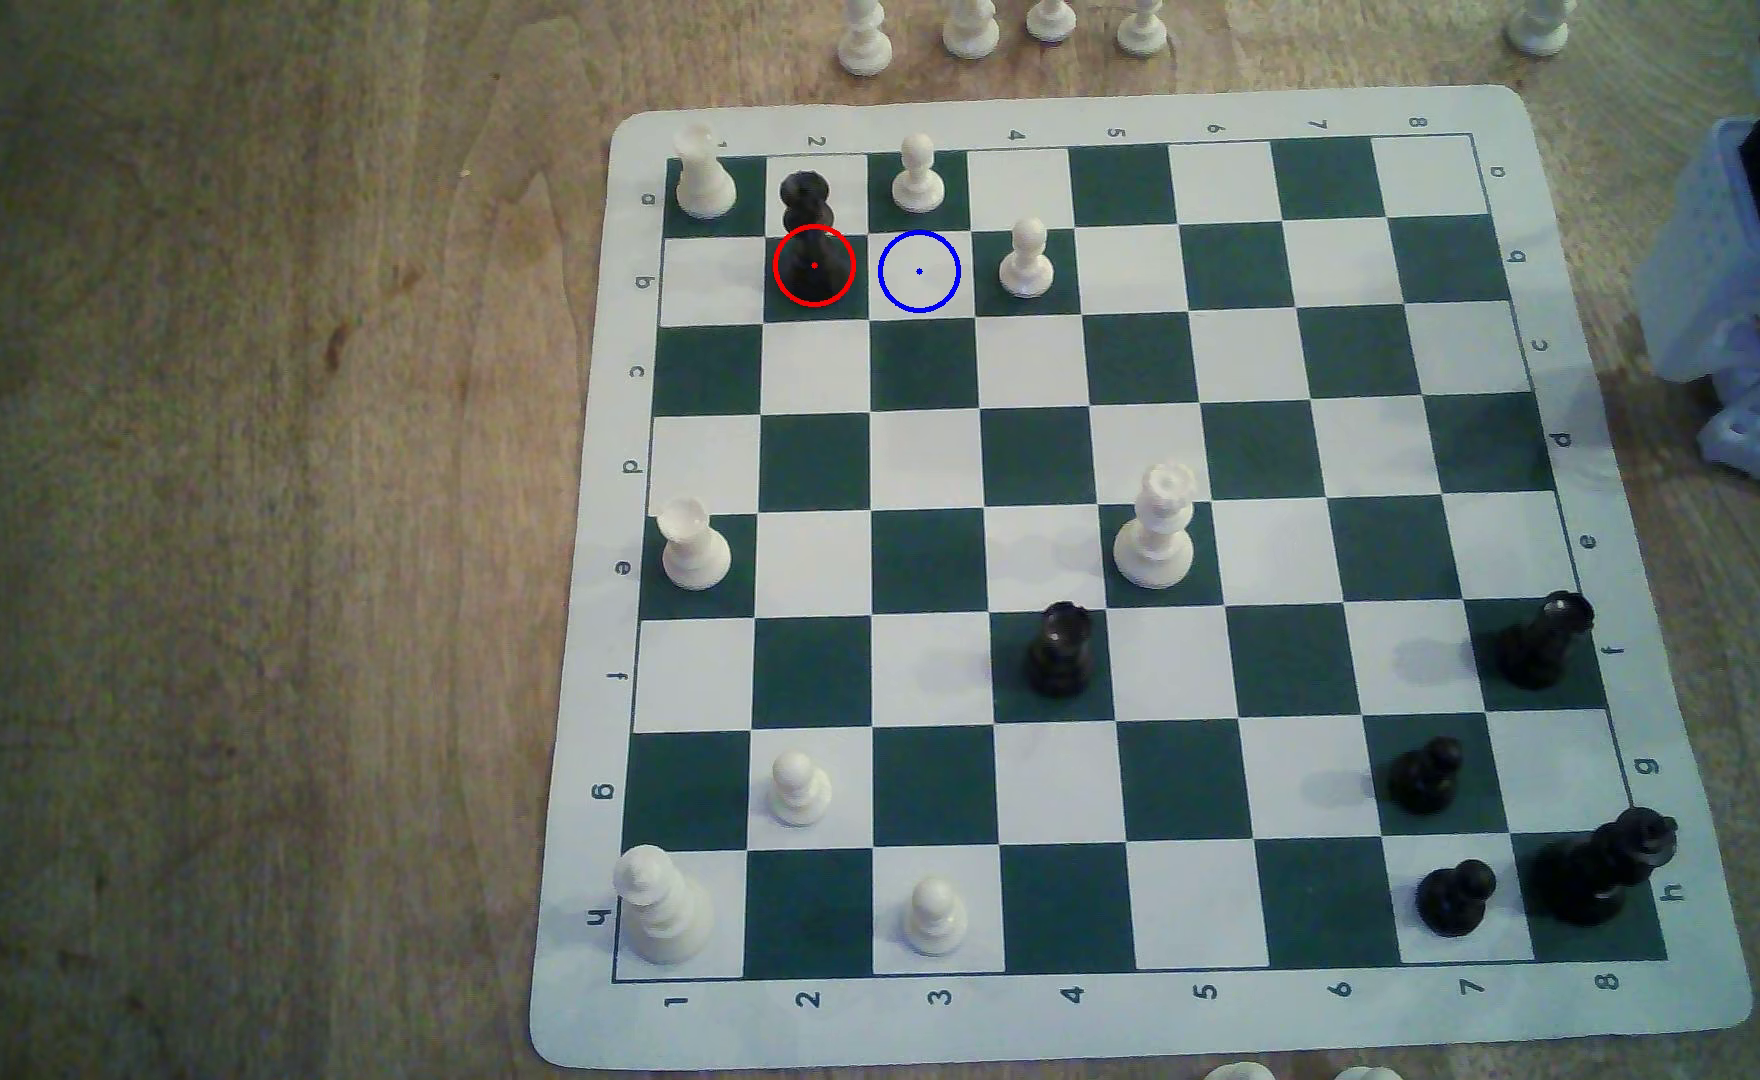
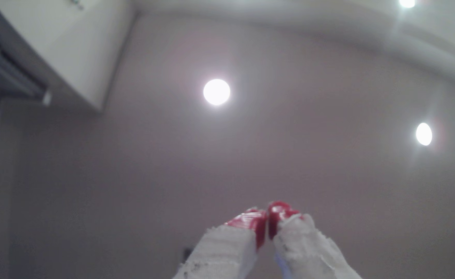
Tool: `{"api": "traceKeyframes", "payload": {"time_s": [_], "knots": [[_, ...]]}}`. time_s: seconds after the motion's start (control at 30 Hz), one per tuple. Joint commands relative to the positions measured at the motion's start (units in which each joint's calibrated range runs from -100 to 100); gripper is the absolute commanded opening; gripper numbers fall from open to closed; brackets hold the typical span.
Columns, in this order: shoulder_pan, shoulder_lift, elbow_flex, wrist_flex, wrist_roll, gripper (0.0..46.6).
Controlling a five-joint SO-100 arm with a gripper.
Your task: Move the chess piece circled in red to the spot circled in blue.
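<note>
The chess piece [image 1: 811,234] is black with a flared notched top and stands on a dark green square near the board's far left corner in the exterior view, its base ringed in red. The spot [image 1: 918,271], a cream square with a blue circle and dot, lies one square toward the exterior view's right of it and is bare. My gripper [image 2: 266,214] appears in the wrist view with its red-tipped white fingers pressed together, shut on nothing, aimed up at a ceiling. The arm's pale blue base [image 1: 1759,312] sits off the board at the exterior view's right edge.
White pawns [image 1: 917,174] [image 1: 1025,260] stand close behind and to the right of the spot, and a white rook [image 1: 702,174] is in the corner. Other white and black pieces dot the green-and-cream board [image 1: 1094,114]. Captured white pieces [image 1: 969,31] stand on the wooden table behind it.
</note>
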Motion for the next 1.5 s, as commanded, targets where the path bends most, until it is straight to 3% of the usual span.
{"api": "traceKeyframes", "payload": {"time_s": [0.0,0.77,0.8,1.03,1.1,1.17,1.23,1.3,1.33,1.37,1.43,1.47], "knots": [[8.3,0.1,0.8,-0.4,5.0,0.2],[8.3,0.1,0.8,-0.4,5.0,0.2],[7.8,0.1,0.8,0.8,3.7,0.2],[6.9,0.1,0.8,15.3,3.5,0.7],[6.9,0.1,0.9,23.9,3.9,2.9],[6.8,0.1,0.9,31.3,3.9,0.2],[6.5,0.1,0.9,47.4,5.0,0.2],[7.3,0.1,0.7,59.3,4.5,0.5],[7.5,0.1,0.1,65.9,3.8,0.8],[9.3,0.1,-4.5,85.6,1.8,2.6],[10.5,0.8,-13.7,110.8,-0.8,1.5],[10.7,2.9,-16.7,117.2,-1.2,2.2]]}}
